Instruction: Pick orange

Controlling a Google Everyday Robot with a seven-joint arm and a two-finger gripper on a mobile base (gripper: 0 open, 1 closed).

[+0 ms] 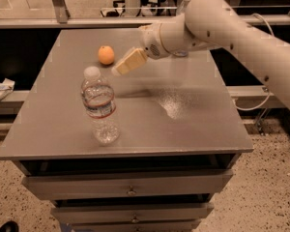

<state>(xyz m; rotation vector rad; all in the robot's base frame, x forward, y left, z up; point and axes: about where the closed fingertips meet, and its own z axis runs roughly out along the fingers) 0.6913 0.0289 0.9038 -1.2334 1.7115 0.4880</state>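
**Camera view: gripper beside orange, gap showing**

I find the orange [106,55] resting on the bench [183,120], in its far left part, with nothing holding it. The gripper [120,70] hangs over the bench just right of the orange, angled down and to the left, with a gap between the two. The gripper is spread open. A water bottle [100,108] stands upright near the front left edge.

No text can be read on the bottle label [98,103] or the gripper [117,71] near the orange [106,55].
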